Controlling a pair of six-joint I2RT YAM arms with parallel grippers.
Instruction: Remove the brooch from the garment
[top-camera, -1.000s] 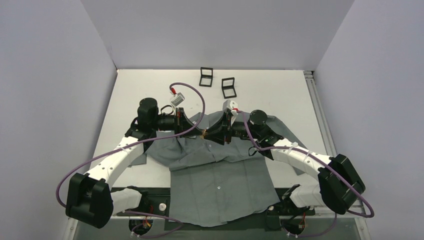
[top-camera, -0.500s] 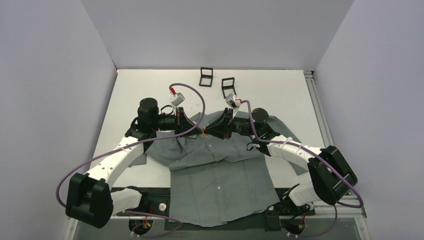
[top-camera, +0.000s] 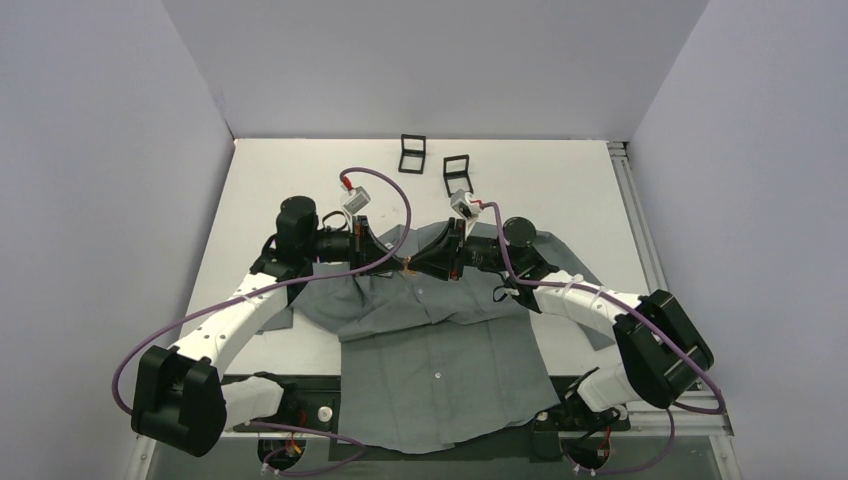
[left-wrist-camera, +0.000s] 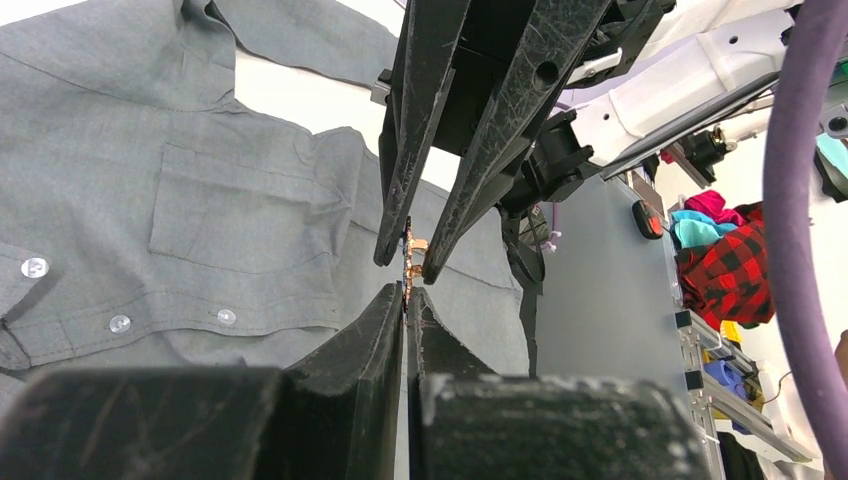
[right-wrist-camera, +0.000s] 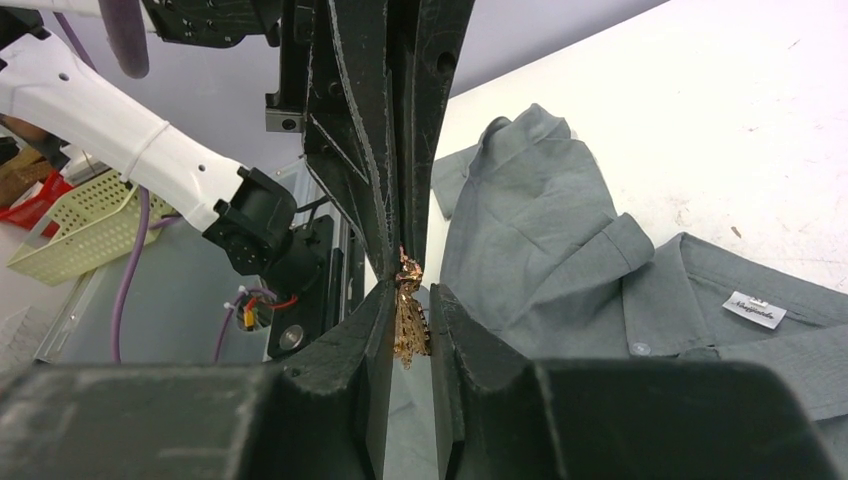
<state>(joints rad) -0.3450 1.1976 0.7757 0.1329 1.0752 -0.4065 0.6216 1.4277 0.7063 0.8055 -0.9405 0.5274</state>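
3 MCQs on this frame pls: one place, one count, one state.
1. Where is the brooch?
A. pinned on the chest pocket
B. in the air between the left gripper and right gripper, off the garment
C. beside the far boxes

2. How many black boxes stand at the far side of the table?
A. one
B. four
C. two

3. The left gripper is:
A. shut
B. wide open
C. out of view

Key:
1 B: both wrist views show it between the meeting tips, with the shirt lying flat below.
2 C: the top view shows two.
3 A: its fingers press together at the brooch's edge.
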